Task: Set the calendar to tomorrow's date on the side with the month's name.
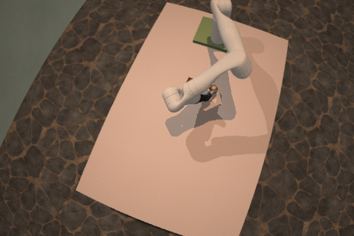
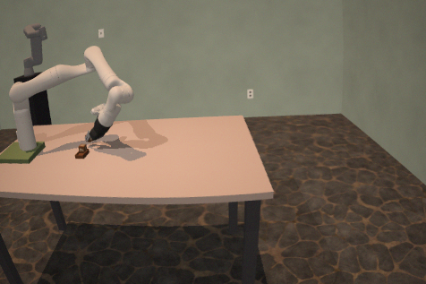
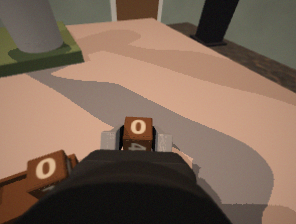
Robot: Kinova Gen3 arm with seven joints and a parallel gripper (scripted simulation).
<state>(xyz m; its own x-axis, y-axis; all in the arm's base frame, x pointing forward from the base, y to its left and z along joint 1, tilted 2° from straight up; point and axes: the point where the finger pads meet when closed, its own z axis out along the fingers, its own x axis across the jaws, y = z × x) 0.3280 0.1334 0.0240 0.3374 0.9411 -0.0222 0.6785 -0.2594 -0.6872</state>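
Observation:
My gripper (image 3: 138, 134) is shut on a brown number cube (image 3: 137, 132). The cube shows a white 0 on its top face and a 4 on the face towards the camera. I hold it a little above the table. In the wrist view the brown tray (image 3: 20, 182) lies at the lower left with the other cube (image 3: 46, 170) in it, a 0 on top. In the exterior view the tray (image 2: 81, 154) sits on the table just below and left of the gripper (image 2: 90, 137). In the top view the arm hides most of the tray; the held cube (image 1: 213, 88) shows beside the wrist.
The arm's green base plate (image 1: 209, 36) is at the table's far end, also in the wrist view (image 3: 40, 47). A dark stand (image 2: 38, 102) is behind the base. The table's edge runs to the right in the wrist view.

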